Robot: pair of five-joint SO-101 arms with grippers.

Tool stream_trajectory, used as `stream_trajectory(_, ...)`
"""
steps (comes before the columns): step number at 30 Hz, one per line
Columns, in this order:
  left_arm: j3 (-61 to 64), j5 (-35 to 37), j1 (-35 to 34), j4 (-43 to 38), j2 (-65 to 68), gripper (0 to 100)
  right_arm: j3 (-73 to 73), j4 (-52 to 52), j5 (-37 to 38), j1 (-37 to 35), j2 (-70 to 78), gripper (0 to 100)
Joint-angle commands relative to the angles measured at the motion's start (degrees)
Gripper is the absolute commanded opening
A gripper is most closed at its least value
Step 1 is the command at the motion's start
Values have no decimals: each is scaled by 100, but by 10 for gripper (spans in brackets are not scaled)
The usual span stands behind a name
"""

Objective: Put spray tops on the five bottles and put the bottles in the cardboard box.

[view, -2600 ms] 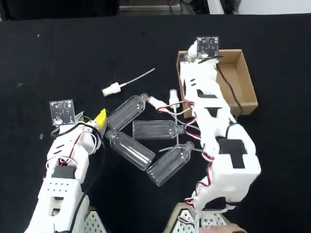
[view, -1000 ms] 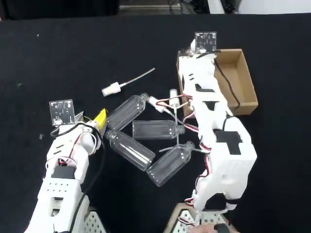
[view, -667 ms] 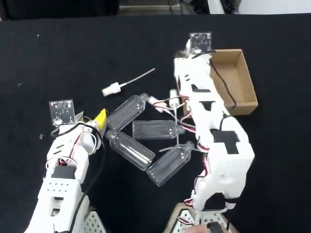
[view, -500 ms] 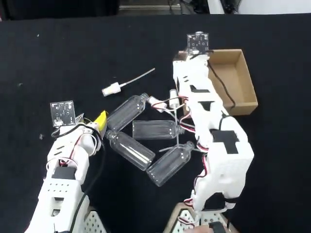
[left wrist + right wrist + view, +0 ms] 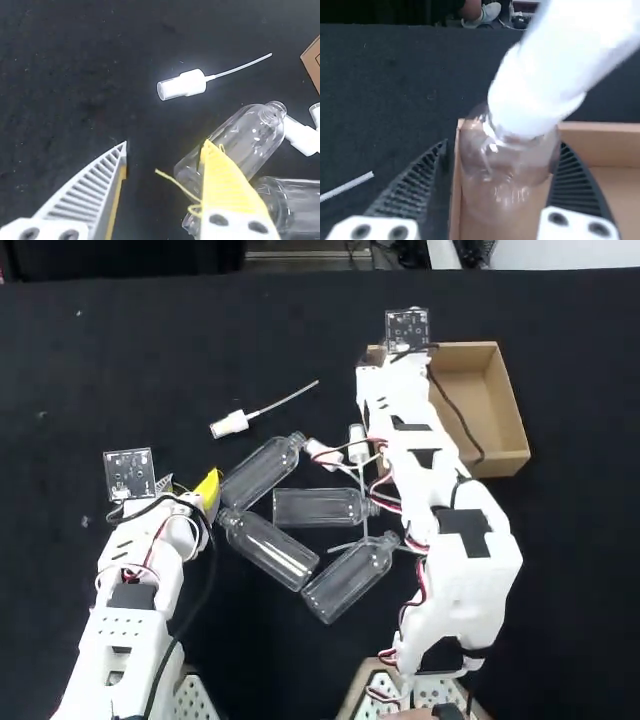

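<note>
My right gripper (image 5: 500, 145) is open around a clear bottle (image 5: 507, 175) that carries a white spray top (image 5: 550, 75). The bottle stands upright just inside the left wall of the cardboard box (image 5: 615, 150). In the high view this arm ends at the left rim of the box (image 5: 497, 400). Several uncapped clear bottles (image 5: 320, 507) lie in a fan at the table's middle. A loose spray top (image 5: 232, 423) with a long tube lies beyond them. My left gripper (image 5: 165, 147) hangs open just short of a lying bottle (image 5: 245, 135) and the loose spray top (image 5: 182, 83).
More white spray tops (image 5: 325, 452) lie between the bottle necks and the right arm's base links. The table is covered in black cloth (image 5: 120, 350). The left half of the cloth, beyond my left arm (image 5: 140, 570), is bare.
My right arm has swung slightly left and opened its gripper around the capped bottle, at the box's left wall. The left arm and the lying bottles have not moved.
</note>
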Motion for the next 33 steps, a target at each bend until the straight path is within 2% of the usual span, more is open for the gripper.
stream_trajectory(1, -75, -35, 4, -114, -97, 227, -40, 35, -18, -88, -418, 276)
stream_trajectory(20, -75, -35, 4, -114, -97, 227, -22, 44, -26, -53, -523, 276)
stream_trajectory(33, -75, -44, 4, -114, -97, 227, 690, 53, -26, -53, -1218, 276)
